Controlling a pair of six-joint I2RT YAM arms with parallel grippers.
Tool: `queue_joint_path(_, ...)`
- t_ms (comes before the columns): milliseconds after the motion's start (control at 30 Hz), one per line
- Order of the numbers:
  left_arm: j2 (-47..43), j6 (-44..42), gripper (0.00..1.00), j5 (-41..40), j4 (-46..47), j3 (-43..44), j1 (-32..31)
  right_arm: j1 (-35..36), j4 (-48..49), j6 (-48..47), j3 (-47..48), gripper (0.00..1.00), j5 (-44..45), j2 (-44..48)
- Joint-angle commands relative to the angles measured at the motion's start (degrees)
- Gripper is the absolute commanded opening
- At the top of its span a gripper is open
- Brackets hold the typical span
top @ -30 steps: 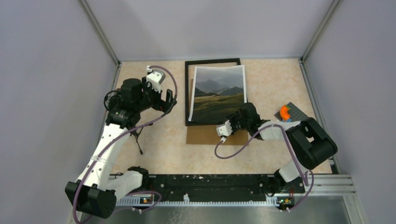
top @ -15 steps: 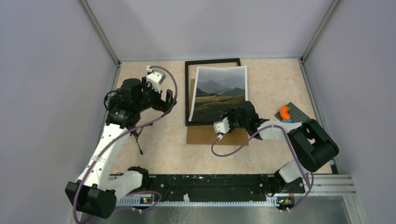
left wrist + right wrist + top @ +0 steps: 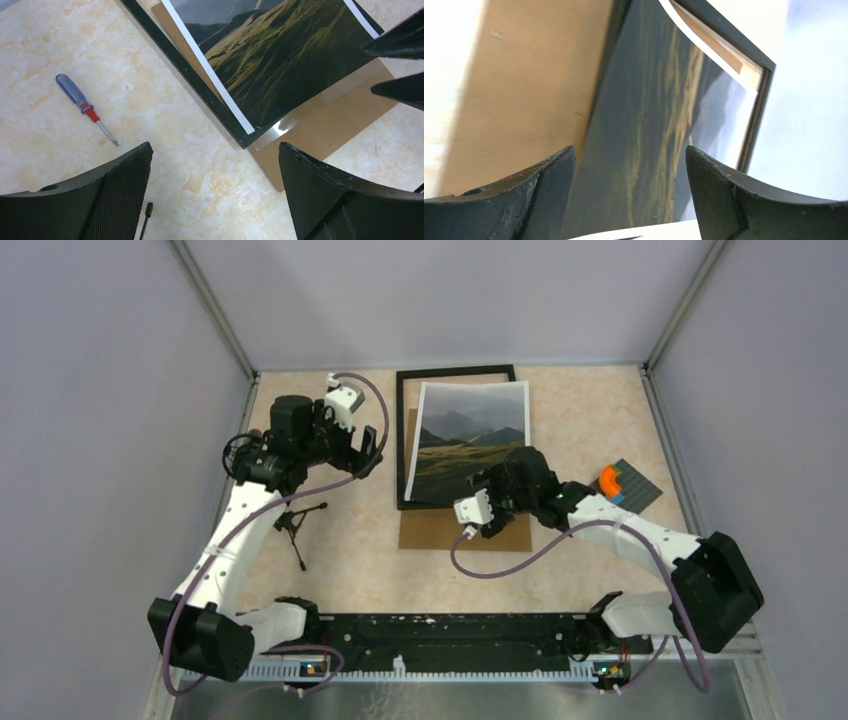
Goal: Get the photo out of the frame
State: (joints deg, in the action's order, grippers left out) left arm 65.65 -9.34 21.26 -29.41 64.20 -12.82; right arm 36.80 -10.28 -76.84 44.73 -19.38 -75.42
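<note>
Right gripper (image 3: 630, 160) hangs wide open, empty, at the near edge of the photo (image 3: 468, 440), which lies skewed over the frame (image 3: 455, 371); left gripper (image 3: 215, 147) gapes empty further left.

The photo (image 3: 468, 440) is thin paper with a soft satin sheen. The frame (image 3: 179, 62) has a semi-matt black border; its clear front (one bright glare streak at the corner) is glossy. The backing board (image 3: 325, 125) is matt brown card. The table (image 3: 50, 50) is smooth marbled beige. The screwdriver (image 3: 85, 107) has a translucent blue plastic handle and a metal shaft. The 2 fingers (image 3: 115, 190) of the left gripper (image 3: 215, 145) are matt black and finely textured.
</note>
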Motion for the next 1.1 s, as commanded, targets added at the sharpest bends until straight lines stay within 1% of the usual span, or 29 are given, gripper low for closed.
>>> queue_joint_path(0,2.19,-1.47,0.99,3.88,-2.34,5.08,0.17,2.36,-15.48,8.58,4.63,0.80,-4.66,5.53)
queue_joint_path(100,3.40,-2.06,0.99,4.70,-3.82,7.10,0.18,2.20,-16.98,17.04,8.51,0.80,-5.70,8.13)
queue_joint_path(167,4.21,-2.69,0.99,4.41,-4.61,9.03,0.16,1.74,-16.34,23.71,11.39,0.81,-4.96,9.63)
queue_joint_path(267,7.12,-3.49,0.99,3.65,-7.38,14.40,0.16,-2.28,-15.55,34.16,17.65,0.85,-6.58,10.42)
queue_joint_path(333,10.36,-4.14,0.99,2.81,-9.13,19.73,0.22,-7.52,-15.30,41.60,22.76,0.89,-9.45,9.18)
queue_joint_path(433,16.12,-4.83,0.99,1.08,-9.70,25.90,0.25,-16.41,-15.79,51.26,31.08,0.90,-13.03,5.10)
queue_joint_path(467,17.14,-4.90,0.99,0.67,-8.52,26.67,0.20,-20.74,-16.31,54.14,33.21,0.90,-14.71,3.47)
queue_joint_path(567,19.56,-2.26,0.99,-1.09,-4.14,26.93,0.25,-28.90,-16.44,60.96,36.25,0.90,-16.90,-0.01)
queue_joint_path(633,21.34,-0.75,0.99,-2.90,-2.24,26.23,0.25,-33.95,-15.05,63.57,35.06,0.90,-16.57,-0.97)
queue_joint_path(700,23.62,1.92,0.99,-5.06,-0.76,25.39,0.29,-40.13,-11.68,67.02,31.46,0.90,-17.65,-1.00)
queue_joint_path(767,25.71,3.94,0.99,-5.44,0.60,24.05,0.50,-44.90,-10.43,68.78,28.02,0.92,-18.45,-0.97)
queue_joint_path(900,27.50,6.16,0.99,-4.52,3.71,20.86,0.65,-51.21,-10.18,69.59,22.57,0.92,-18.71,-2.22)
queue_joint_path(1067,28.70,6.41,0.99,-4.70,2.42,21.05,1.10,-55.89,-9.85,69.73,19.42,0.92,-19.31,-3.88)
